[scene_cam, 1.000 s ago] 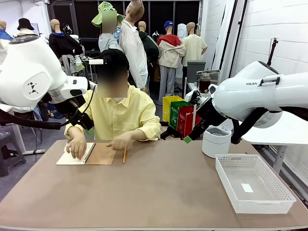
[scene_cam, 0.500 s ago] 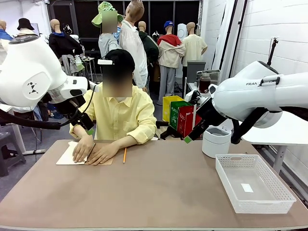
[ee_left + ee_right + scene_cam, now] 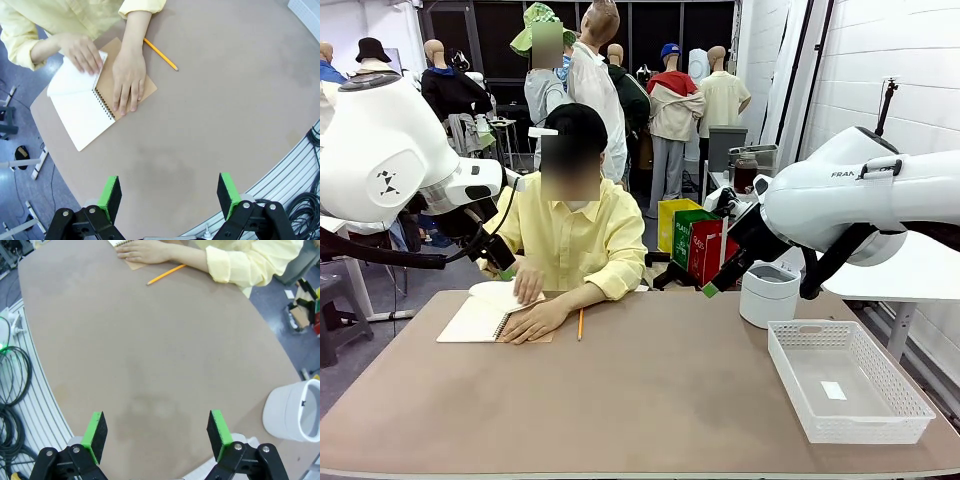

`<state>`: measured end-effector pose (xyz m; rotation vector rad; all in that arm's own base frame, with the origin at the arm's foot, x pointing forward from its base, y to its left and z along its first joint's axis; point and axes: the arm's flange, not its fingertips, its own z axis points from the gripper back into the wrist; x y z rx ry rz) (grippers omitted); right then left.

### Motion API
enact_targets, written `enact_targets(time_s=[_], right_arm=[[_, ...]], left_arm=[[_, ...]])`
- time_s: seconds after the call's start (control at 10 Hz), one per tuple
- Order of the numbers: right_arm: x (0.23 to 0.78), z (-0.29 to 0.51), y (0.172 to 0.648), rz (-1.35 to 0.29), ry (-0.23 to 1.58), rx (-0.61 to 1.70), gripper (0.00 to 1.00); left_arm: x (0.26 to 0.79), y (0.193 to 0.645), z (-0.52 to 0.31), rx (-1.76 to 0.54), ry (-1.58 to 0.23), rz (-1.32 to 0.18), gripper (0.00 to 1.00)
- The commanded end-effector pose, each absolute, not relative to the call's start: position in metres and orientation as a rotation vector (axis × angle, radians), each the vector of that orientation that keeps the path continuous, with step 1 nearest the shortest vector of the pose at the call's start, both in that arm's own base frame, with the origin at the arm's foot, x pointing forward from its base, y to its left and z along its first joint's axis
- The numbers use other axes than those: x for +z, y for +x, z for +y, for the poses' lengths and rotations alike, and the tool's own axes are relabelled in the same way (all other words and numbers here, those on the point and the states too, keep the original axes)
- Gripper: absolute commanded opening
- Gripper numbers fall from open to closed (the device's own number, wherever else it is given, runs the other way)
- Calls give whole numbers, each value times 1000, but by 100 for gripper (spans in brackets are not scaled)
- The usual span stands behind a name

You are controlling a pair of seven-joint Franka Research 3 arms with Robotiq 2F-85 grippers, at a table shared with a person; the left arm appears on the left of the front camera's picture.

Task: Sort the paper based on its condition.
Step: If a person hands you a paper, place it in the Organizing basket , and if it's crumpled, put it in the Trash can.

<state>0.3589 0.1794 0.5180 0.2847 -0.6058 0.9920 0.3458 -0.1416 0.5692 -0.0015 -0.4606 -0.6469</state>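
The only paper to be seen is a thin white notebook page (image 3: pixel 67 82), not yet torn from the tan-covered spiral-bound notebook (image 3: pixel 85 117) that lies open at the far left corner of the brown table (image 3: pixel 670 400), against the person's edge. Its spread runs along that edge and its spiral points across the table. One hand (image 3: pixel 82 50) curls the page upward; the other hand (image 3: pixel 127 80) presses on the cover. The left end effector (image 3: pixel 169 194) hangs above that corner, well apart from the page, with its jaws spread wide and nothing between them. The right end effector (image 3: pixel 156 435), likewise wide and empty, sits toward the right side, so the left arm looks the nearer one.
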Motion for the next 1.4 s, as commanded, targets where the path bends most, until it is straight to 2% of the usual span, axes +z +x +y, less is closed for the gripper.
enact_targets(time_s=[0.0,1.3], right_arm=[[518,180,362,-598,271,982,100],[518,180,362,-598,271,982,100]], left_arm=[[570,346,-140,-647,-4,-462,100],[570,346,-140,-647,-4,-462,100]])
